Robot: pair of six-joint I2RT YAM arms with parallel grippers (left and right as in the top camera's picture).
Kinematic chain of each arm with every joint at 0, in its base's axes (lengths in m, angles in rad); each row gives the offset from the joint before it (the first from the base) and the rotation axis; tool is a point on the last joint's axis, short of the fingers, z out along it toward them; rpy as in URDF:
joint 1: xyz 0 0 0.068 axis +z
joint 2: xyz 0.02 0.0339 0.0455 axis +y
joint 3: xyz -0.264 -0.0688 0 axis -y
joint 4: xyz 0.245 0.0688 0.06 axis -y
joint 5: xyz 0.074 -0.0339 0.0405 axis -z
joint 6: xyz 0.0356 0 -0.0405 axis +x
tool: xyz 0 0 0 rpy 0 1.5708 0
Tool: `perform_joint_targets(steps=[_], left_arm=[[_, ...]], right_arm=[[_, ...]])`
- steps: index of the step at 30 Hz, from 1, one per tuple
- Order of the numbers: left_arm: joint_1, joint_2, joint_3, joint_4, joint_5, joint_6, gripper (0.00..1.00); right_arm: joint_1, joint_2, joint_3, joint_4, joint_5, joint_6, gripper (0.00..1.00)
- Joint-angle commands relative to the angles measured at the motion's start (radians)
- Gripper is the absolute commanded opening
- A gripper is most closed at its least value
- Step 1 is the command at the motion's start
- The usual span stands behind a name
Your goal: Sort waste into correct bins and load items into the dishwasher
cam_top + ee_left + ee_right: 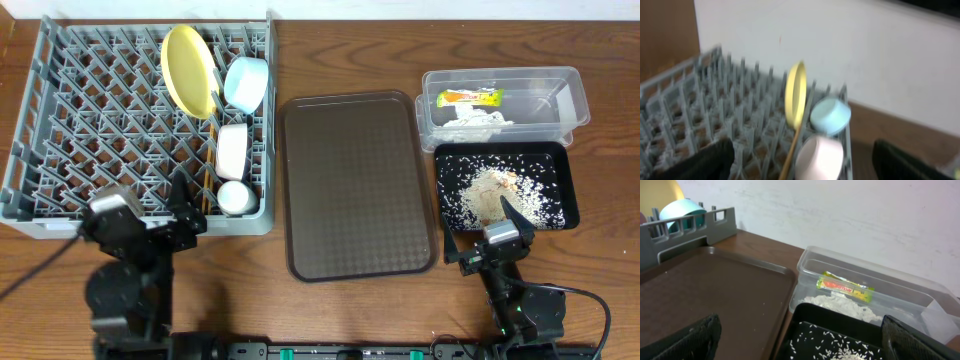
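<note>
The grey dish rack [90,130] holds the yellow plate [187,70] on edge, the light blue bowl [247,83], the white bowl [233,150], the white cup [236,197] and the chopsticks [207,180]. The clear tub [500,100] holds the green-yellow wrapper [470,97] and white tissue [478,120]. The black tray [505,187] holds rice scraps [495,190]. My left gripper [185,215] is open and empty at the rack's near edge, close to the cup. My right gripper [480,232] is open and empty at the black tray's near edge. The left wrist view shows plate [795,95], blue bowl [830,115], white bowl [820,157].
The brown serving tray [355,185] lies between the rack and the bins, with a few stray grains on it in the right wrist view [715,295]. A white wall stands behind the table.
</note>
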Motion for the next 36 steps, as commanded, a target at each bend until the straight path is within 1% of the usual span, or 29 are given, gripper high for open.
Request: perform_joint_targets(steps=[1, 5, 11, 19, 22, 29, 36], left_arm=[[0.005, -0.103, -0.163, 0.098, -0.005, 0.048, 0.88], [0.005, -0.225, -0.323, 0.195, -0.005, 0.064, 0.88], [0.005, -0.343, -0.454, 0.239, -0.005, 0.116, 0.88], [0.005, -0.342, -0.526, 0.257, -0.005, 0.129, 0.88], [0.005, -0.342, -0.581, 0.305, 0.003, 0.128, 0.89], [0.006, -0.342, -0.578, 0.217, 0.021, 0.129, 0.88], [0.006, -0.342, -0.578, 0.221, 0.021, 0.129, 0.88]], right_arm=[[-0.005, -0.006, -0.002, -0.002, -0.009, 0.01, 0.99], [-0.005, -0.006, -0.002, -0.002, -0.009, 0.011, 0.99], [-0.005, -0.006, -0.002, -0.002, -0.009, 0.01, 0.99], [-0.005, -0.006, -0.002, -0.002, -0.009, 0.011, 0.99], [-0.005, -0.006, -0.002, -0.002, -0.009, 0.011, 0.99], [-0.005, -0.006, -0.002, -0.002, -0.009, 0.01, 0.99], [-0.005, -0.006, -0.002, -0.002, -0.009, 0.011, 0.99]])
